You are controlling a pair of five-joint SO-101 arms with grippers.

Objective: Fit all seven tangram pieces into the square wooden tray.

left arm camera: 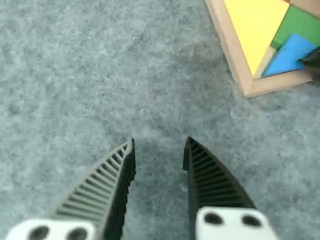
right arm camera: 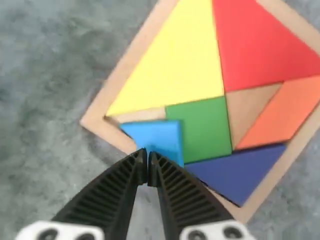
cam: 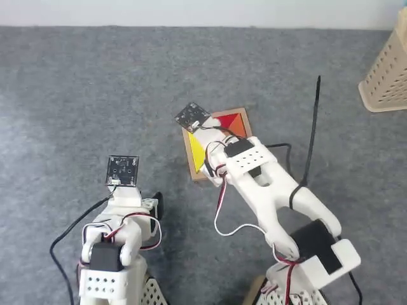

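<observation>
**A:** The right tool (right arm camera: 148,155) is clenched, is it? Only a sliver shows between the jaws.

**B:** Clenched, yes. Its tips sit at the near edge of the light blue piece (right arm camera: 155,136). I can't tell whether they pinch that edge or only press against it.

**A:** And where does the piece lie?

**B:** In the near-left corner of the wooden tray (right arm camera: 95,120), straight beyond the tips on their far side. It doesn't look seated. Its near edge seems to ride over the tray's near rim, and there's a strip of bare wood on its far side, between it and the yellow triangle (right arm camera: 180,65).

**A:** So the gap is on the side away from the tool.

**B:** That's what the next move turns on, I'd say. The piece has to travel away from the arm, toward the yellow triangle, with the green square (right arm camera: 202,127) just to its right as a stop. Its long edge runs roughly along the near rim, so a push square to that edge ought to slide it in without turning it.

**A:** Could the left tool (left arm camera: 160,141) help?

**B:** It hangs released over bare table (cam: 95,82), left of the tray and well apart from it. The right arm is much the nearer.

**A:** Anything else left to fill?

**B:** A bare triangular slot (right arm camera: 248,107) between the green square and the orange piece (right arm camera: 282,112).
</observation>
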